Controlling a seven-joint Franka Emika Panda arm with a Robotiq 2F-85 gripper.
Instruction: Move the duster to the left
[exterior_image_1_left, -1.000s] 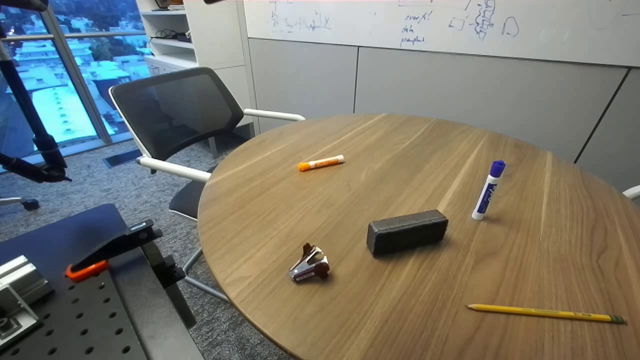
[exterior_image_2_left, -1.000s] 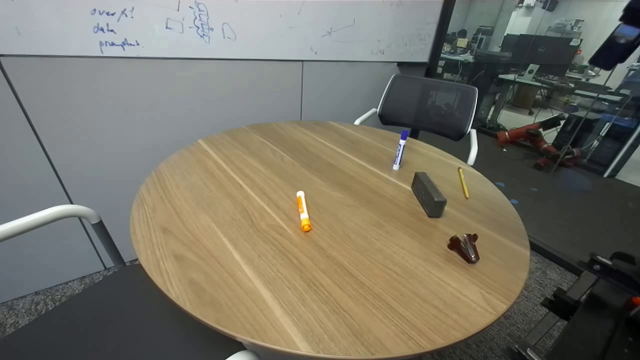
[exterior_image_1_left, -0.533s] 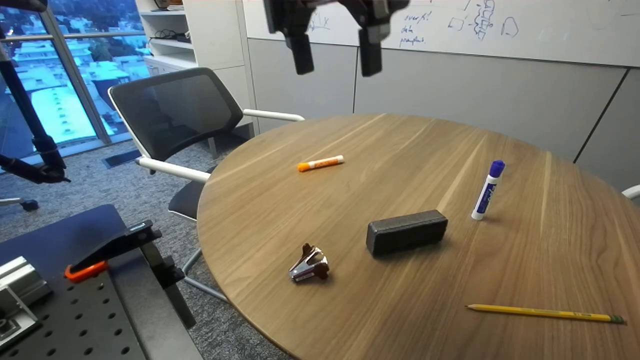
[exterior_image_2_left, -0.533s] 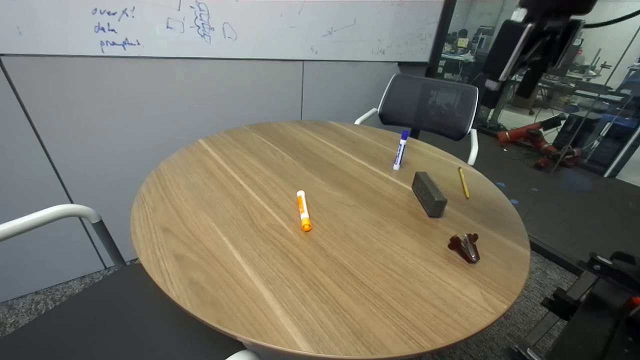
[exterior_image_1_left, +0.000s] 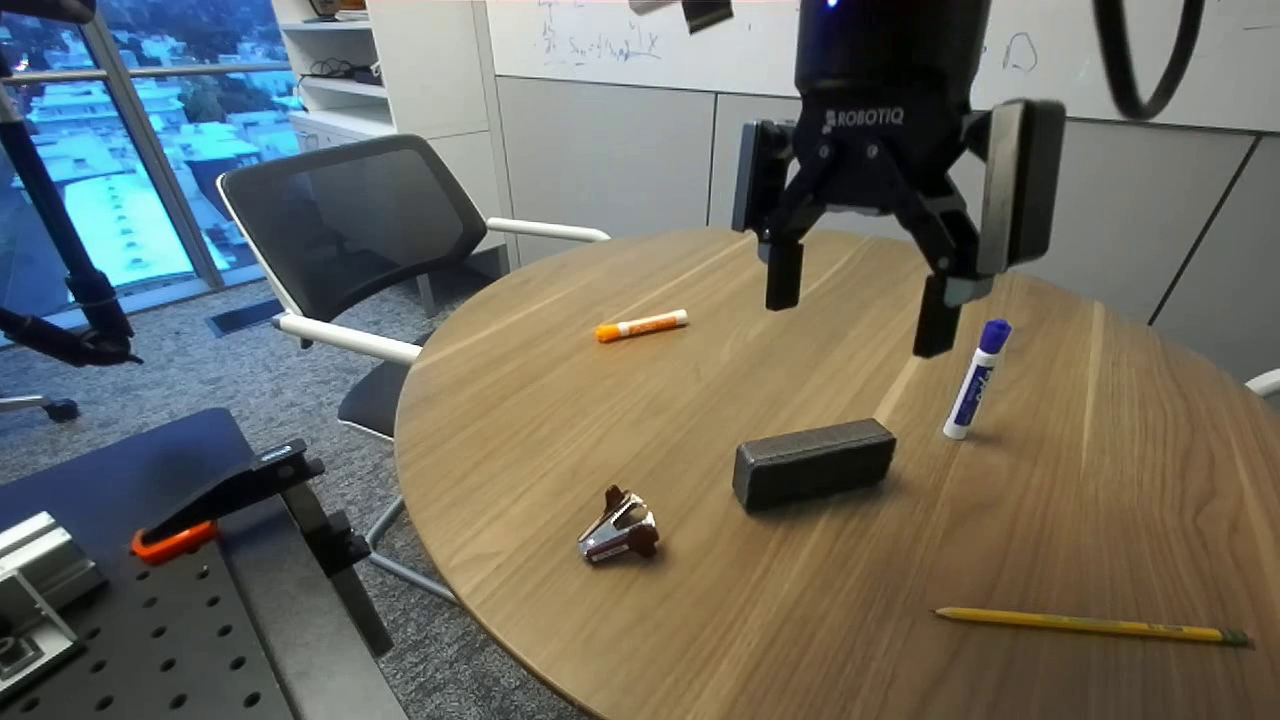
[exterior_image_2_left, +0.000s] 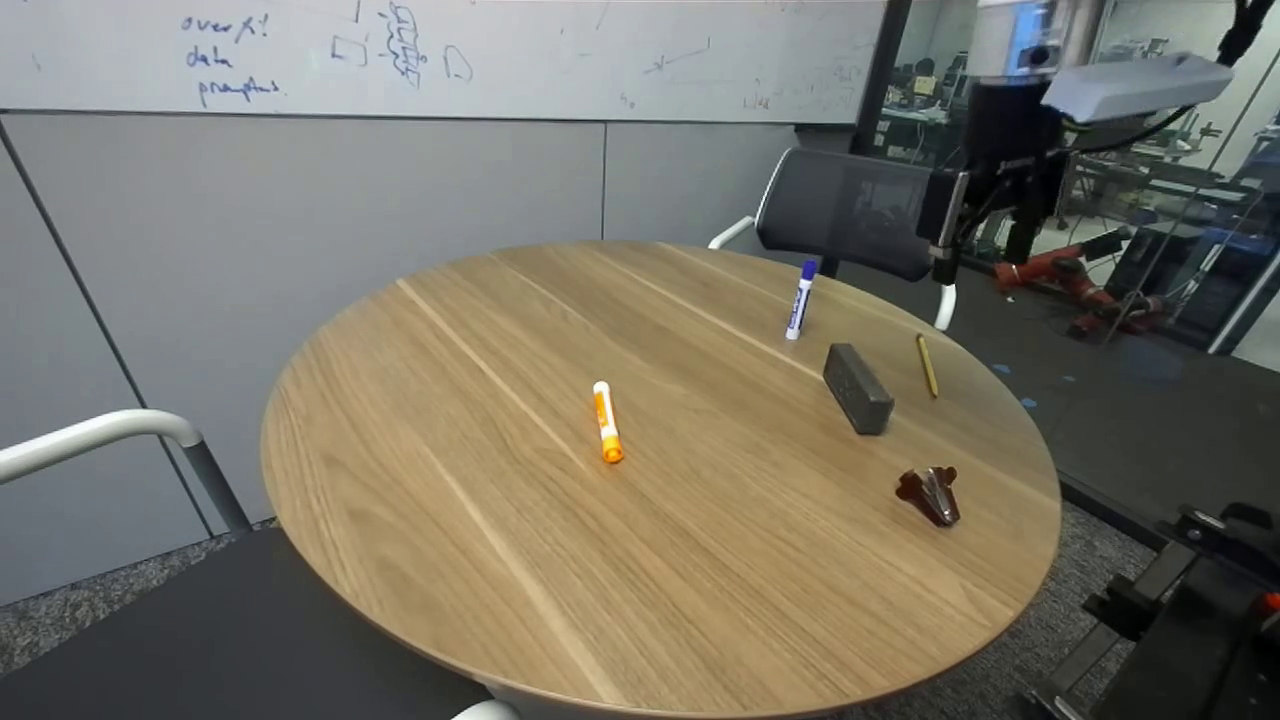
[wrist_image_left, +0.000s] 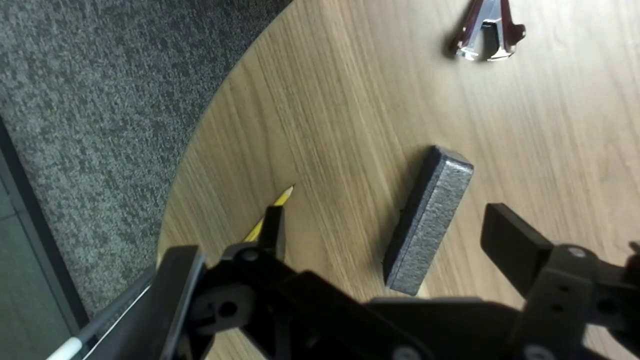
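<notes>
Worktop (exterior_image_1_left: 1100, 520) round, wooden. On it lie: black whiteboard eraser (exterior_image_1_left: 815, 465), staple remover (exterior_image_1_left: 620, 541), yellow pencil (exterior_image_1_left: 1090, 625), orange-capped marker (exterior_image_1_left: 641, 327); blue-capped marker (exterior_image_1_left: 972, 390) stands upright.

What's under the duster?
The duster sits on the table, which shows all around it. The spot right beneath is covered, so I can't tell whether anything flat hides there.

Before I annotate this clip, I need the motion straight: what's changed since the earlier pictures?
The claw has come down toward the table, open; nothing was grasped or released. The duster, orange marker, blue-capped marker, pencil and staple remover stayed put.
</notes>
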